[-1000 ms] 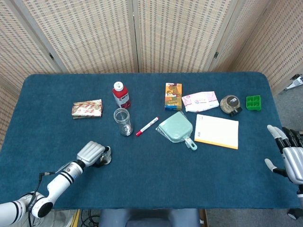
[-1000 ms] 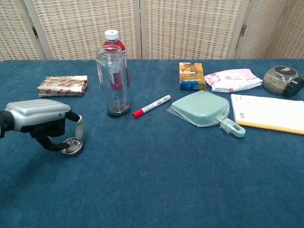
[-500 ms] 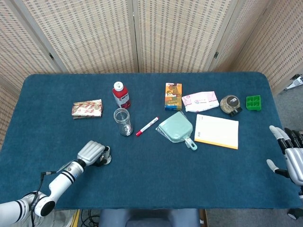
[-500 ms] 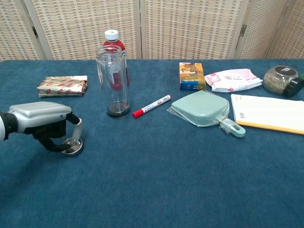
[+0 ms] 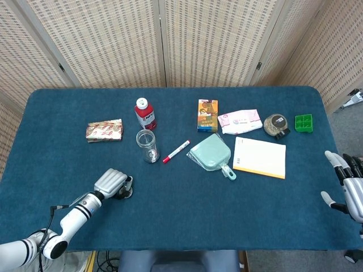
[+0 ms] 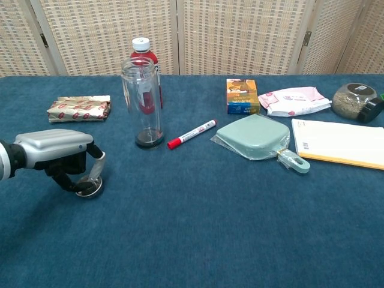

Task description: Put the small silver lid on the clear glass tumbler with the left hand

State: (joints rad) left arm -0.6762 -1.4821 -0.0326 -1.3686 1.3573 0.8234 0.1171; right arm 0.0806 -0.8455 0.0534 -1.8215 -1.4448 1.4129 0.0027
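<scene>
The small silver lid (image 6: 90,188) lies low at the front left of the blue table, nearly flat, and shows as a dark disc (image 5: 126,191) in the head view. My left hand (image 6: 57,150) arches over it, pinching its rim between thumb and a curled finger; the same hand (image 5: 110,182) covers most of the lid from above. Further back and to the right stands the clear glass tumbler (image 6: 142,102), upright and uncovered (image 5: 147,146). My right hand (image 5: 347,184) hangs above the table's right edge, fingers apart and holding nothing.
A red bottle (image 5: 145,113) stands just behind the tumbler, and a red marker (image 5: 176,151) lies to its right. A foil packet (image 5: 104,130) sits at the back left. A green dustpan (image 5: 211,153), notepad (image 5: 260,157) and orange box (image 5: 207,115) fill the right half.
My left hand's fingers have drawn tighter around the lid, which still sits nearly flat. The right hand has drifted slightly right.
</scene>
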